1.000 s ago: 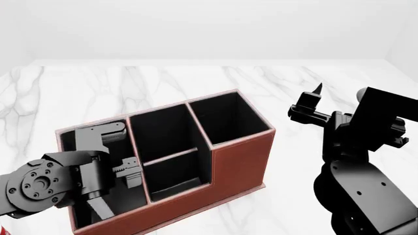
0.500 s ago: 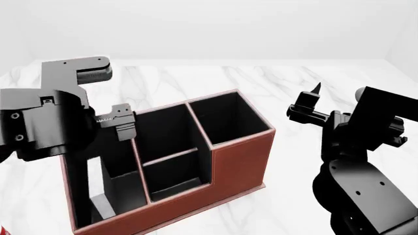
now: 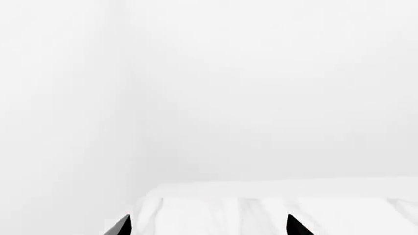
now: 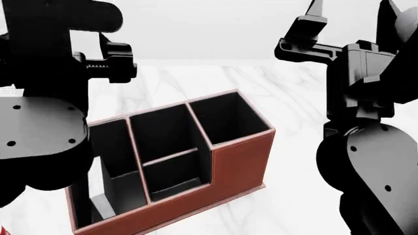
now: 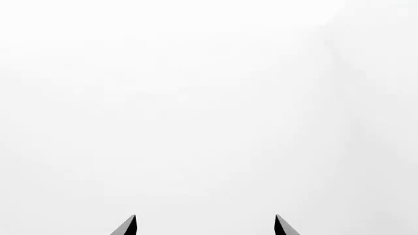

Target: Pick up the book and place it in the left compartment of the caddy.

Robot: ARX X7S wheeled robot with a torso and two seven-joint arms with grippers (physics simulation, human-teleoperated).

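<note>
The reddish-brown caddy [image 4: 238, 161] stands on the white marble table. The dark grey book [image 4: 123, 188] stands upright inside the left compartment [image 4: 107, 142], a pale page edge showing beside it. My left gripper [image 4: 107, 39] is raised high above the caddy's left end, open and empty. In the left wrist view its fingertips [image 3: 119, 226] are wide apart with only table and wall between them. My right gripper [image 4: 353, 10] is raised at the upper right, open and empty. The right wrist view shows its fingertips [image 5: 129, 226] apart against plain white.
The two small middle cells [image 4: 171, 147] and the tall end cell [image 4: 228, 117] show only black lining. A red sliver [image 4: 2, 230] shows at the bottom left corner. My left arm's body [image 4: 39, 137] hides the table left of the caddy.
My left gripper has risen out of the left compartment, leaving the book standing inside. My right arm has also risen from beside the caddy.
</note>
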